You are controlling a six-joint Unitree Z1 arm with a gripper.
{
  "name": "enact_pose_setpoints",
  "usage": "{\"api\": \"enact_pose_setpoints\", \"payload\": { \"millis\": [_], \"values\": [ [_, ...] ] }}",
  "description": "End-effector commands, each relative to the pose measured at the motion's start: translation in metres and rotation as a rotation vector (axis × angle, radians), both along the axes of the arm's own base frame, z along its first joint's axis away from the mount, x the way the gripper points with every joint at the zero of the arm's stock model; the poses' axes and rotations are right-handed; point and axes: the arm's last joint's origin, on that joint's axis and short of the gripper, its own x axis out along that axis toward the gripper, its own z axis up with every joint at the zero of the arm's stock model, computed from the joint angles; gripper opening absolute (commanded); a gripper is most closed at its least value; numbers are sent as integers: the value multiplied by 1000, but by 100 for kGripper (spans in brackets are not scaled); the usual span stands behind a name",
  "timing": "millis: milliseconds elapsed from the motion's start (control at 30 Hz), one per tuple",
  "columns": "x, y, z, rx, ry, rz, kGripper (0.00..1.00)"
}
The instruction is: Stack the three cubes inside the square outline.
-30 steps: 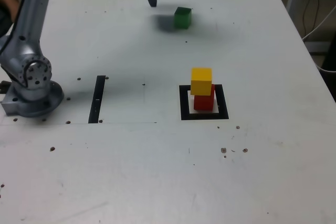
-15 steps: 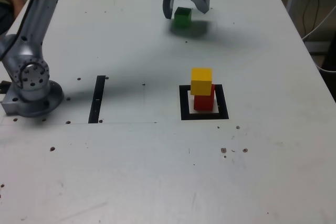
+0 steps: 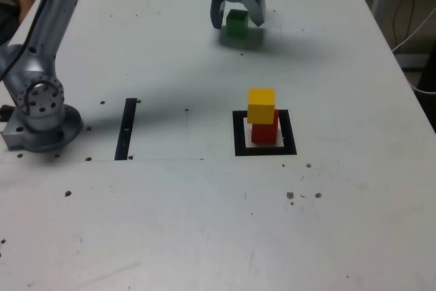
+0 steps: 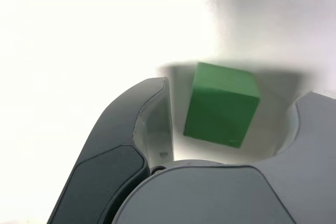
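The green cube (image 3: 236, 23) lay on the table (image 3: 204, 223) near the far edge, well apart from the square outline (image 3: 265, 133), where the yellow cube (image 3: 261, 105) already sat on the red cube (image 3: 265, 131). One second before, the gripper (image 3: 237, 20) had hung wide open above and to the exterior view's left of the green cube; it had since descended to straddle it and begun narrowing. In the wrist view the green cube (image 4: 222, 103) sat between the jaws with a sliver of gap on each side, so the jaws were partly closed and not yet visibly clamping. Two cubes were stacked; grasping the third was probably under way.
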Motion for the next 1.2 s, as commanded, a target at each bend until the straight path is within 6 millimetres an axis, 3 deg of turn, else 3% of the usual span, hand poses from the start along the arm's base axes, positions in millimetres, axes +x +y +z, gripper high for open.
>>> {"api": "enact_pose_setpoints", "payload": {
  "millis": [0, 167, 500, 767, 1000, 1167],
  "values": [
    [2, 1, -3, -15, -7, -10, 57],
    [5, 1, -5, -34, -16, -14, 45],
    [9, 3, -12, -46, -20, -14, 37],
    [10, 3, -6, -46, -49, -11, 27],
    [-4, -15, 28, -40, -91, -21, 26],
    [-11, -58, 68, -35, -111, -41, 26]
  ]
}}
